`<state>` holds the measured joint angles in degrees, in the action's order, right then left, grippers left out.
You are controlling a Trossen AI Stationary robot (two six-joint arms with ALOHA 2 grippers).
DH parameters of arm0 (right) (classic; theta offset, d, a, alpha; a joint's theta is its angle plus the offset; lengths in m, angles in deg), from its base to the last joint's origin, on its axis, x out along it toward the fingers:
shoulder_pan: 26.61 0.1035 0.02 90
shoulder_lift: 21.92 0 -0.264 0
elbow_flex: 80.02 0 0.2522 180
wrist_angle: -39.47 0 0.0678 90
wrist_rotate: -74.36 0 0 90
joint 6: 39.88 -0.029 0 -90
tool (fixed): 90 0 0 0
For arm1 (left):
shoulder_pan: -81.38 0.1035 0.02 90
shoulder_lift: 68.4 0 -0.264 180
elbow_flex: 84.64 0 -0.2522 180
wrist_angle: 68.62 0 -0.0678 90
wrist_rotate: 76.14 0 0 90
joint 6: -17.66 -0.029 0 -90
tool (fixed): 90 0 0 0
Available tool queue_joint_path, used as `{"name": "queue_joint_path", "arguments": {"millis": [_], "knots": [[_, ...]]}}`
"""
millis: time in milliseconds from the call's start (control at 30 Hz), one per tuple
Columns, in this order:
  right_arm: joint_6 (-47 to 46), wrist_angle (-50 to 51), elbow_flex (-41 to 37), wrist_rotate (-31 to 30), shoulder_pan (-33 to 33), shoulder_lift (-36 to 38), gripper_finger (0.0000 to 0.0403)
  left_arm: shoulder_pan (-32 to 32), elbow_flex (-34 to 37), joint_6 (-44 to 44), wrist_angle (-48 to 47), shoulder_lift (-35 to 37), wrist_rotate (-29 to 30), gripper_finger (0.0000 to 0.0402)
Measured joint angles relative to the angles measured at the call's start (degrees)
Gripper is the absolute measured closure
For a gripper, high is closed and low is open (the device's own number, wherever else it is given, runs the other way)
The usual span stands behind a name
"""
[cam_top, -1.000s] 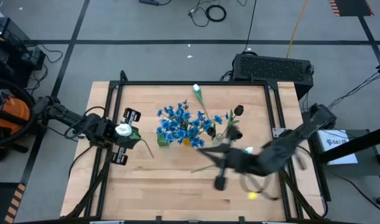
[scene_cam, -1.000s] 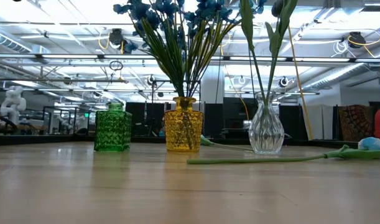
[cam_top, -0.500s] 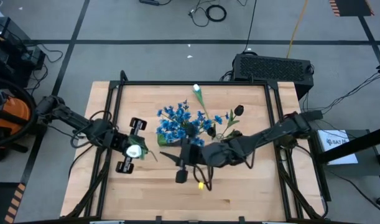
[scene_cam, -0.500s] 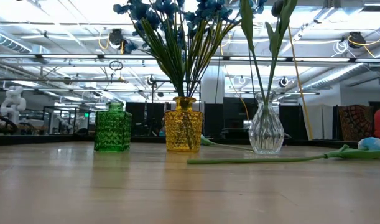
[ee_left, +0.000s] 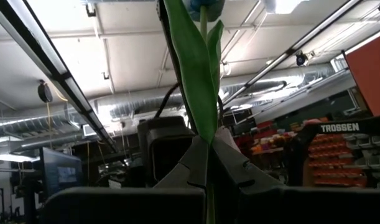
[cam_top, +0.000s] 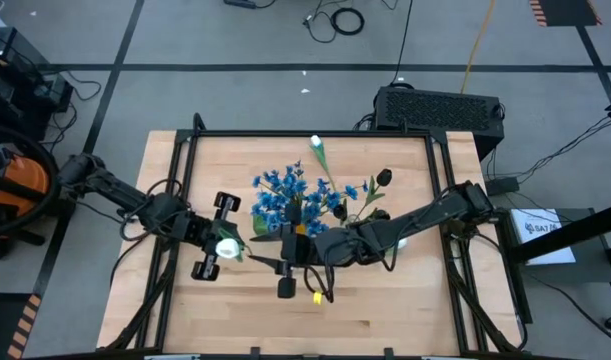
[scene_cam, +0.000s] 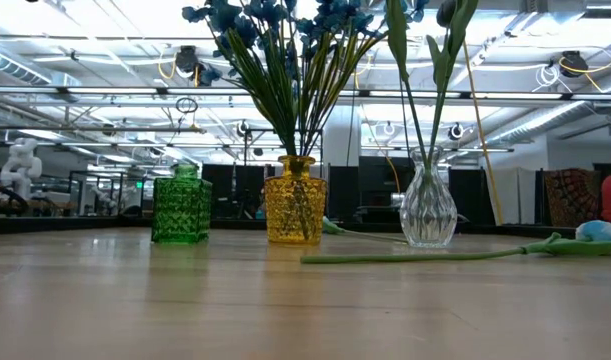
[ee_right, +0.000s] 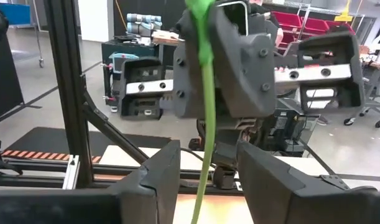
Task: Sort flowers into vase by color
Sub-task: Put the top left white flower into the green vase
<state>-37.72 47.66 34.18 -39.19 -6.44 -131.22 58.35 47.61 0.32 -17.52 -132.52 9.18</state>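
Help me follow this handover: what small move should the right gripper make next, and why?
Probably close the right gripper on the green stem. Its fingers are apart with the stem hanging between them, while the left gripper holds the white flower pinched by that stem.

A green stem (ee_right: pixel 206 118) hangs between the right claw's (ee_right: pixel 205 180) parted fingers (ee_right: pixel 153 180).

Matt wooden table (cam_top: pixel 385 300), glass vases (scene_cam: pixel 428 210)
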Motion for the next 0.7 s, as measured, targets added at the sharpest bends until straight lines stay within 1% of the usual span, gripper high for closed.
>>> {"name": "queue_joint_path", "arguments": {"millis": [233,333,433,600,633,700], "knots": [[0.21,-0.23,0.0,0.29,-0.19,0.0,0.0267,0.12,-0.02,0.01,0.32,-2.23,0.0,0.0395],[0.07,-0.23,0.0,2.19,-0.39,0.0,0.0282,0.13,-0.02,0.04,0.61,-2.39,-0.01,0.0395],[0.01,-0.19,0.0,2.97,-0.65,-0.02,0.0311,0.13,0.0,0.05,0.61,-2.39,-0.02,0.0395],[0.25,0.38,0.0,2.94,-0.66,-0.02,0.0387,0.13,-0.02,0.1,0.32,-2.39,0.48,0.0392],[0.27,0.58,0.0,2.76,-0.64,-0.02,0.0393,0.13,-0.02,0.2,0.2,-2.39,1.17,0.0388],[-0.07,0.71,0.0,2.55,-0.47,-0.02,0.0393,0.07,-0.02,0.17,0.17,-2.39,2.69,0.0373]]}}
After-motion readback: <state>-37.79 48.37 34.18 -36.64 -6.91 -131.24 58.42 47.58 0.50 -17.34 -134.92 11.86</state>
